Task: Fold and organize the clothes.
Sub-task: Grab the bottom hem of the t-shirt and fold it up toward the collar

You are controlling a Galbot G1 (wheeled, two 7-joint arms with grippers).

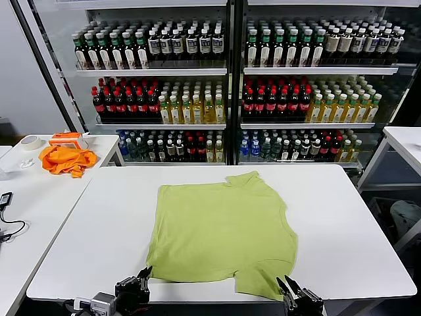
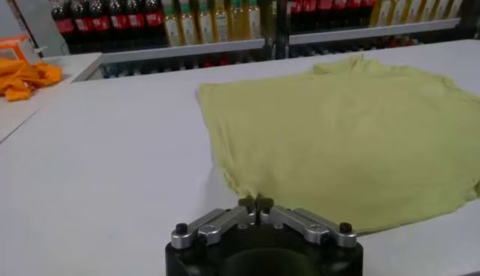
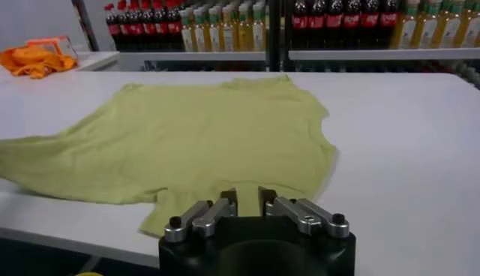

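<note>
The light yellow-green T-shirt [image 1: 220,230] lies flat on the white table [image 1: 348,224], spread out, with a sleeve at the front edge. No print shows. It also shows in the left wrist view [image 2: 345,127] and the right wrist view [image 3: 202,135]. My left gripper [image 1: 143,275] is at the table's front edge, shut, with its tips [image 2: 256,202] just at the shirt's near left corner. My right gripper [image 1: 288,287] is open [image 3: 247,196] just in front of the near sleeve and holds nothing.
A bright orange cloth [image 1: 64,160] lies on the side table [image 1: 39,204] at the left, with a tape roll [image 1: 29,142] and a cable [image 1: 5,201]. Shelves of bottles [image 1: 223,85] stand behind the table. Another white table [image 1: 404,141] is at the right.
</note>
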